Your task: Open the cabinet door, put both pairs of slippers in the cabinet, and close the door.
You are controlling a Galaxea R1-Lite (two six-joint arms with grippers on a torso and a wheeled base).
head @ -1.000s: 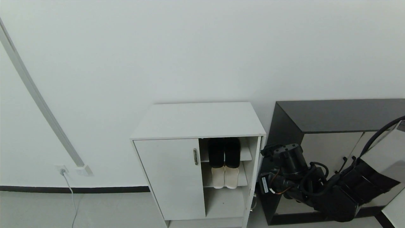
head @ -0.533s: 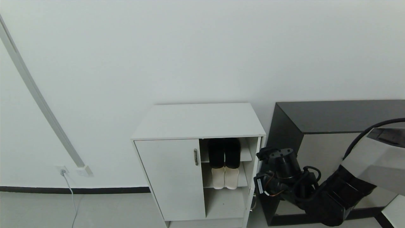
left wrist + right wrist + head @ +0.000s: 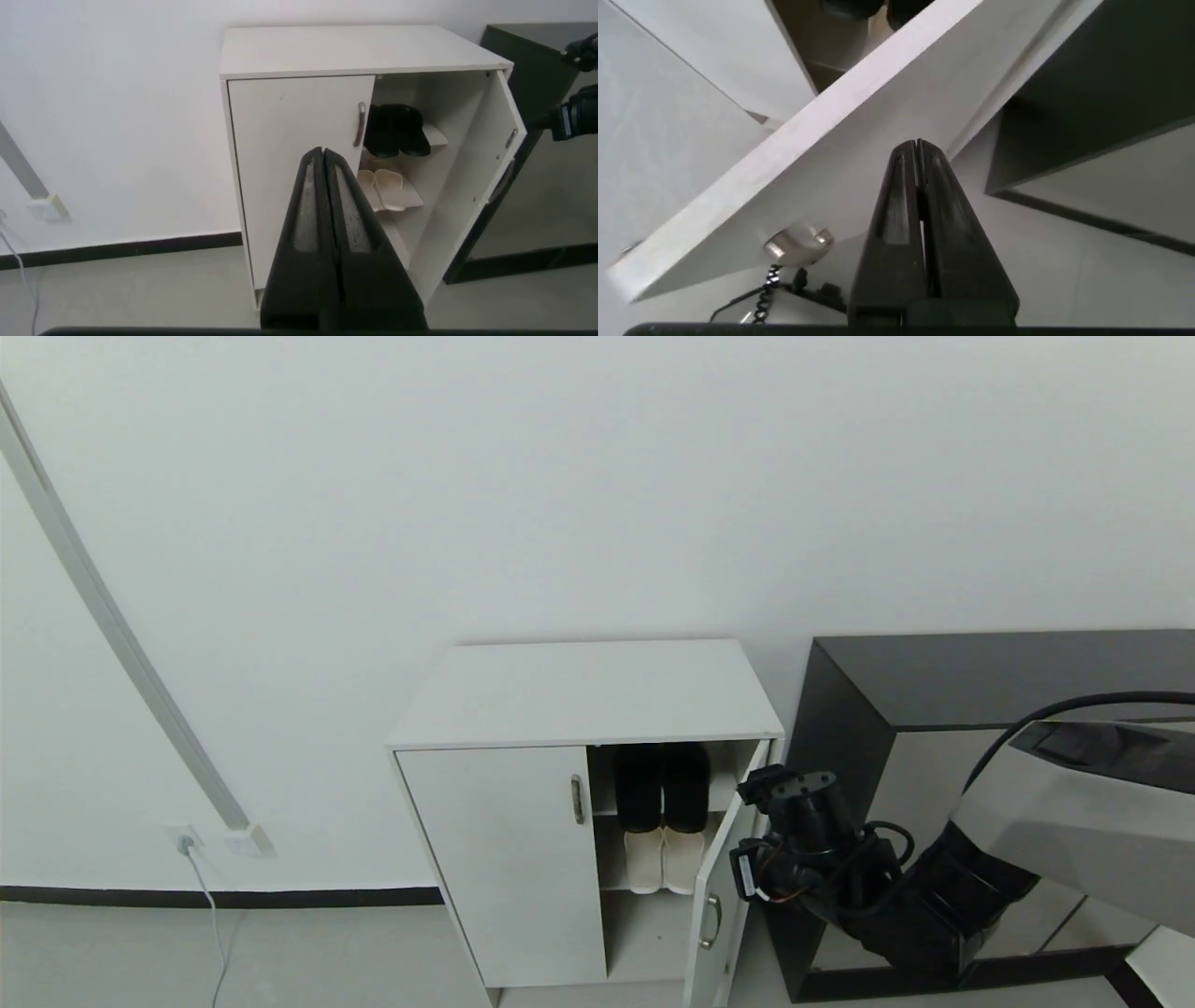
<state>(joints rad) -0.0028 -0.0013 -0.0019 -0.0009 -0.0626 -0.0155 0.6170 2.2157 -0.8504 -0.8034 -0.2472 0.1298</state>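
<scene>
The white cabinet stands against the wall with its left door shut. Its right door hangs partly open, angled out from the right side, handle facing front. Black slippers sit on the upper shelf and white slippers on the shelf below. My right gripper is shut, its tips against the right door's outer face, near the handle. My left gripper is shut with nothing in it, held in front of the cabinet, well back from the left door.
A black cabinet with a mirrored front stands right beside the white one, behind my right arm. A wall socket with a cable and a slanted wall strip are on the left. Grey floor lies in front.
My right arm has moved left against the right door. The door has swung from edge-on, wide open, to partly open, and its front face and handle now show.
</scene>
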